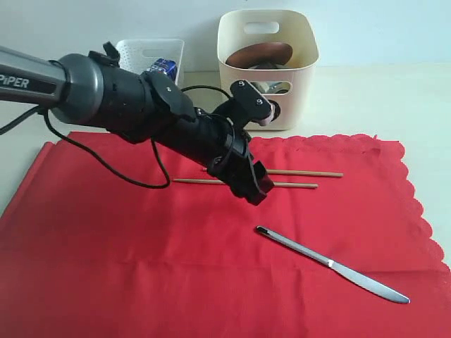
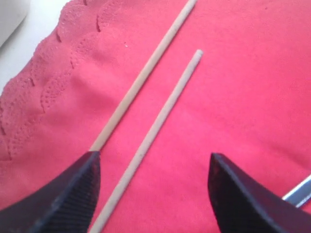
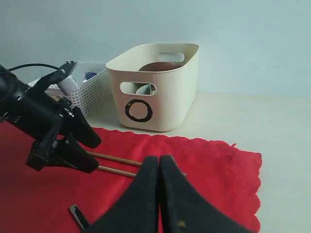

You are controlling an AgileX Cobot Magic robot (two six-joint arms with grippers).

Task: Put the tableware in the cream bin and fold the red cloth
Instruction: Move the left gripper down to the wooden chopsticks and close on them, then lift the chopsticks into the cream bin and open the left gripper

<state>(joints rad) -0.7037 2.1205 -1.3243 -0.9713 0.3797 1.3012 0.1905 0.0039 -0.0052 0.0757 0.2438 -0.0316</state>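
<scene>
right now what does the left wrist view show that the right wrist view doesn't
Only left wrist: a close look down on the chopsticks, one lying between the fingers of the open left gripper, the other running behind one finger.
Only right wrist: the cream bin with a plate inside, the white basket, and the shut right gripper.
Both: the red cloth, both chopsticks, and a bit of the knife.

chopsticks (image 1: 310, 173) on red cloth (image 1: 106, 246), knife (image 1: 331, 263) nearby
</scene>
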